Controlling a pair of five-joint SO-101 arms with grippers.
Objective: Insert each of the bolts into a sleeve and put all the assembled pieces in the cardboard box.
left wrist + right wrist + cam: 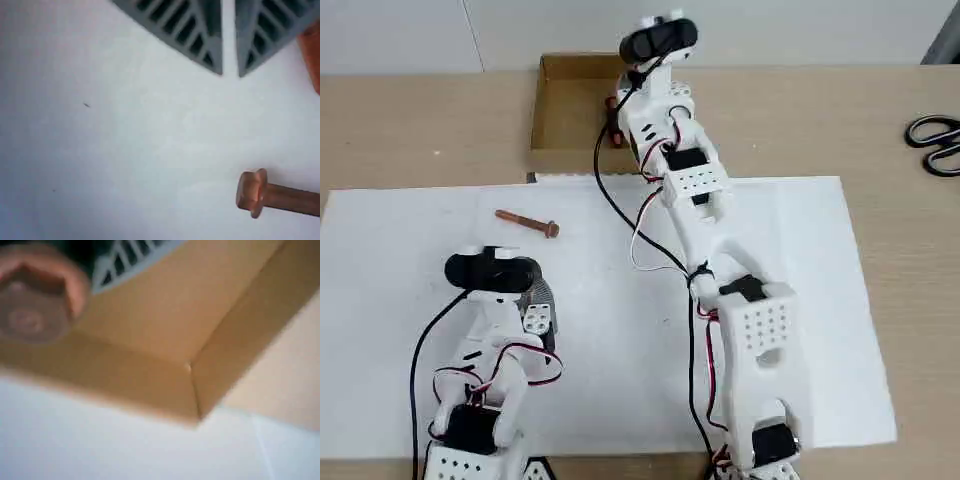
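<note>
A copper bolt (pixel 525 222) lies flat on the white paper, its head (pixel 252 192) just beyond my left gripper (pixel 230 72). That gripper (pixel 540 300) hovers low over the paper, fingers nearly together with nothing between them. A copper-coloured edge (pixel 312 55) shows beside one finger; I cannot tell what it is. The right arm stretches to the cardboard box (pixel 548 105) at the back. My right gripper (pixel 618 120) hangs over the box's right part, shut on a round copper piece (pixel 30 305) seen end-on above the box wall (pixel 150 385).
The white paper (pixel 400 300) covers most of the wooden table. Black-handled scissors (pixel 935 140) lie at the far right edge. The right arm's links and cables (pixel 700 260) cross the paper's middle.
</note>
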